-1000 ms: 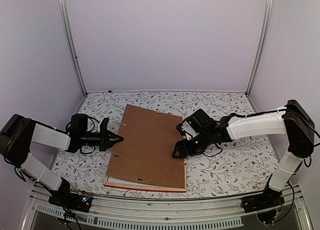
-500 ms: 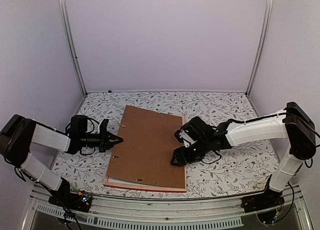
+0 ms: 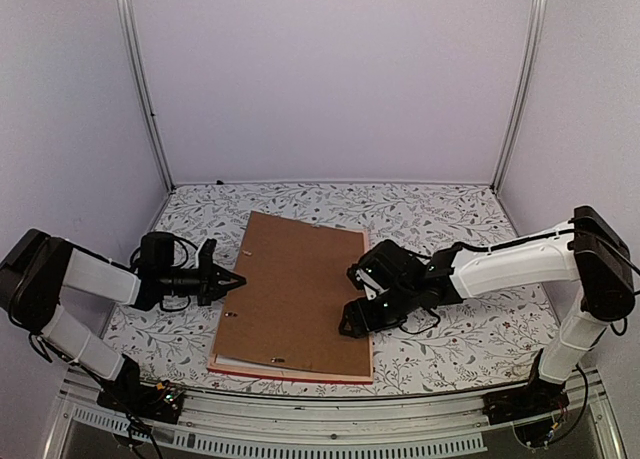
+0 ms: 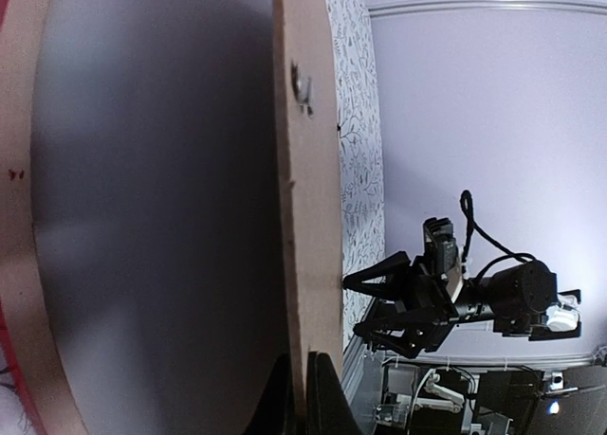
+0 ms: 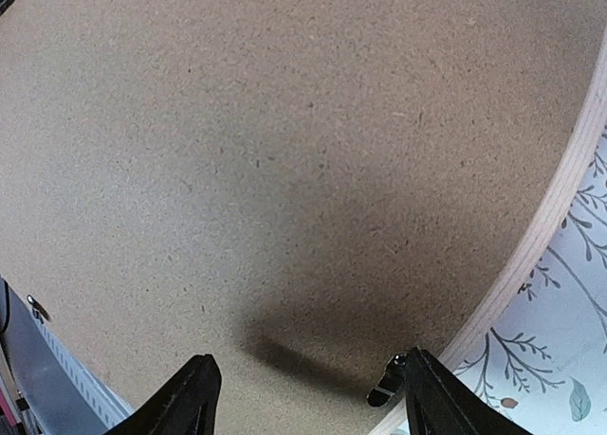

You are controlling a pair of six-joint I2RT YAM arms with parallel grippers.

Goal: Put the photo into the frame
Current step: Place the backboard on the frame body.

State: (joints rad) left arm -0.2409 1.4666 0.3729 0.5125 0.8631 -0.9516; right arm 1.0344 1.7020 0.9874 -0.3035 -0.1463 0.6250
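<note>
Sliding back toward its base along the flat brown fibreboard backing board point(image 3: 295, 289), my right tool point(image 3: 355, 319) now hangs over the board's near right part, further down that edge than a second ago. Its jaws are spread wide and hold nothing. Below them lies bare board, with a small metal turn clip point(image 5: 384, 389) just inside the right finger, against the pale wood rail of the thin red picture frame point(image 3: 290, 375).

My left tool point(image 3: 236, 278) has hardly shifted. It is closed, with its tips at the board's left edge opposite the right tool. Whether it pinches that edge or only touches it, I cannot tell.

The frame lies face down on the floral desk point(image 3: 470, 329) under both tools, with the board over it. I cannot see the photo. A thin white layer point(image 3: 235, 361) shows under the board's near left corner, perhaps the print's back.

I judge the insertion nearly done, and the right tool is set up to turn that clip.
</note>
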